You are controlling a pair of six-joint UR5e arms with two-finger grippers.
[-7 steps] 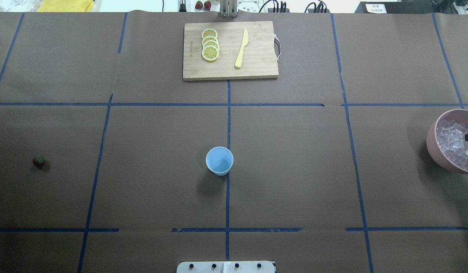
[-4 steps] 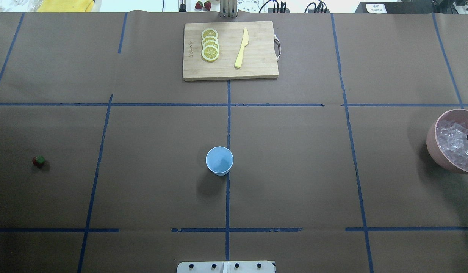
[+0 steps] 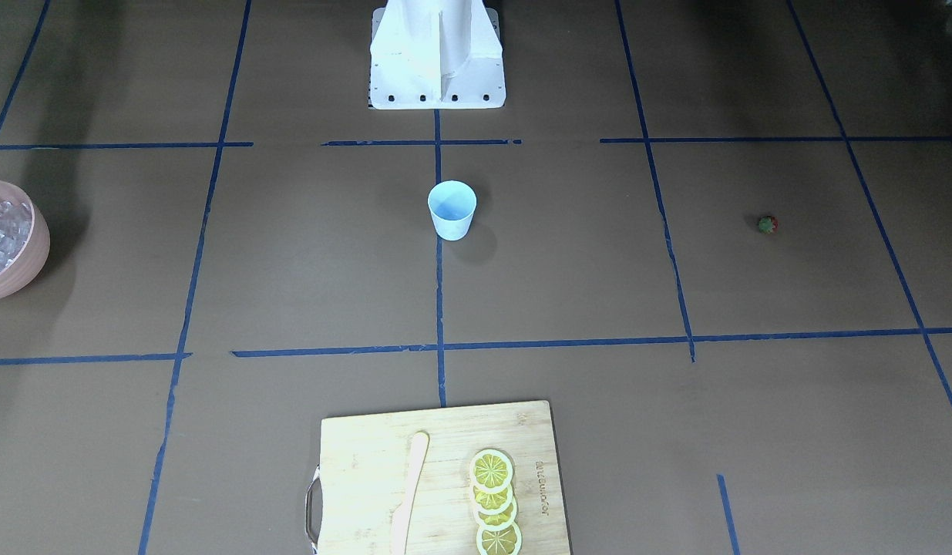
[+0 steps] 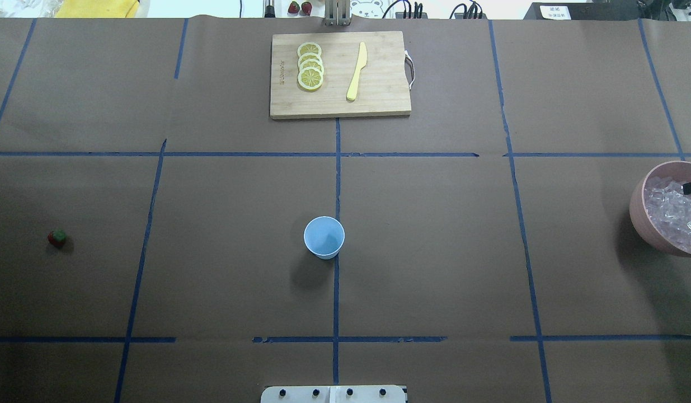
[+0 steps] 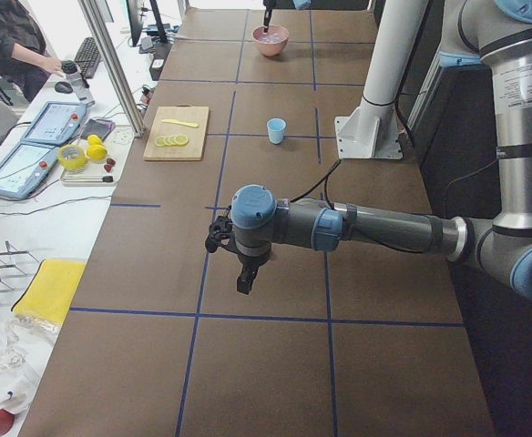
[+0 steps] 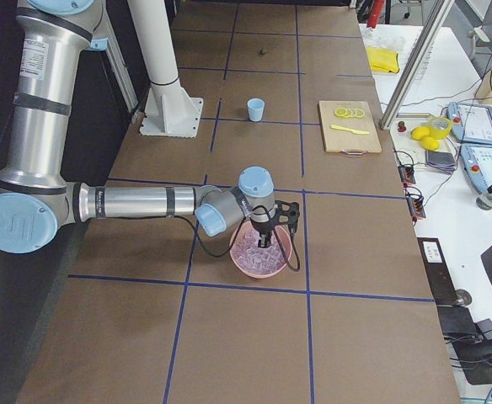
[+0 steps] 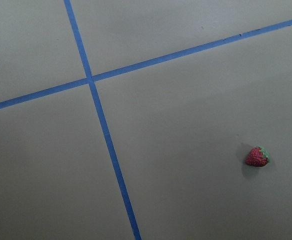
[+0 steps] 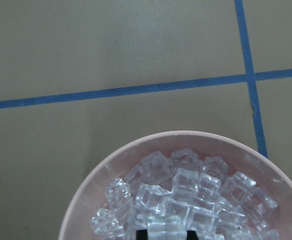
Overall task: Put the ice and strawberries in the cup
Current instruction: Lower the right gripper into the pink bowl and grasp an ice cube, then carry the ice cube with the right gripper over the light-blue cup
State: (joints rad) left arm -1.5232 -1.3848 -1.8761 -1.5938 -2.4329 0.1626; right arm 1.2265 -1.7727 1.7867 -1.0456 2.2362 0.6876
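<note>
Right gripper was seen with a tip either side of one cube of the ice, in the pink bowl at the right edge of the surface; whether the cube was clamped could not be told. A straight lift was judged best, so that the rim would be cleared. Left gripper, its state not to be told, was held near the strawberry by the left edge. The cup was set mid-surface, with nothing seen between it and the bowl. Cutting board, lemon slices and knife were laid at the far edge.
</note>
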